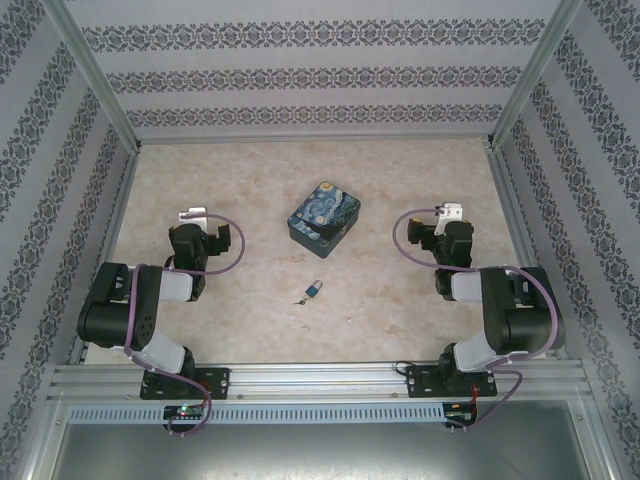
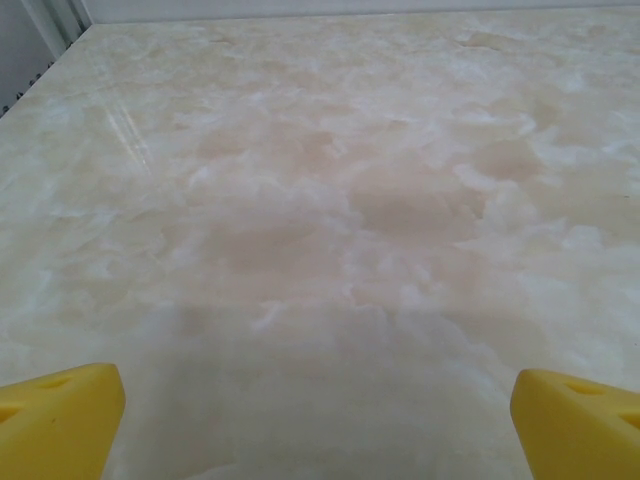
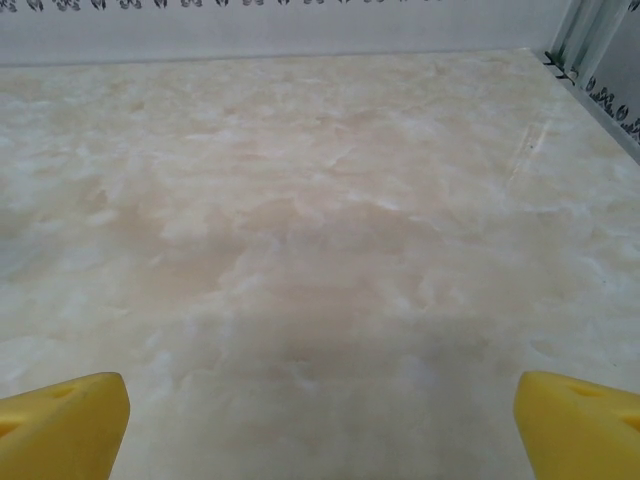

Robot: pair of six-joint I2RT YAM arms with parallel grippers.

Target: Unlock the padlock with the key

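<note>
The tiny blue padlock (image 1: 315, 289) lies on the marble-patterned table (image 1: 240, 310), in the middle, nearer the front. A small thin key (image 1: 300, 299) rests right at its lower left; too small to tell if they touch. My left gripper (image 1: 192, 214) hovers at the left, well away from both. My right gripper (image 1: 452, 211) is at the right, equally far off. In the left wrist view the left gripper (image 2: 318, 425) is open, its yellow fingertips (image 2: 60, 420) wide apart over bare table. The right gripper (image 3: 320, 425) is open too, with nothing between its yellow fingertips (image 3: 580, 425).
A dark rectangular tin (image 1: 324, 217) with a blue-and-yellow swirling picture sits just behind the padlock, between the two grippers. Patterned walls with metal posts (image 1: 100, 95) enclose the table on three sides. An aluminium rail (image 1: 320, 380) runs along the front edge.
</note>
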